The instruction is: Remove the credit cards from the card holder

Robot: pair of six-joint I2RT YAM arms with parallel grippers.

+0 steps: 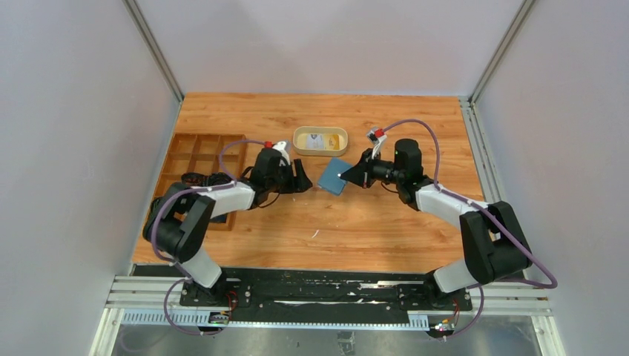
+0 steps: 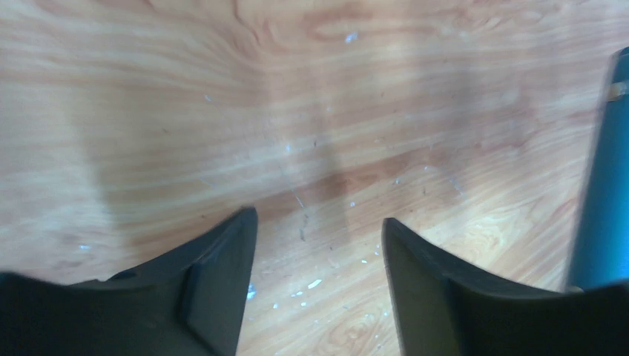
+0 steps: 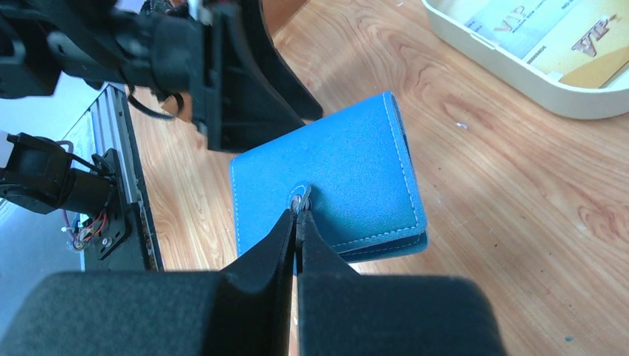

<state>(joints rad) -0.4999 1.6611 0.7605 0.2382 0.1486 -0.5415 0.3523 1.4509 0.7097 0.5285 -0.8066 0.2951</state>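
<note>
The wooden counter carries a brown compartment box at its far left. The left gripper hangs low over bare wood, its jaws apart, just left of the wallet. The right gripper has its jaws pinched together on the wallet's snap tab. A beige oval tray sits just behind. The blue wallet lies folded shut between the two grippers. Two pale cards rest inside the tray.
</note>
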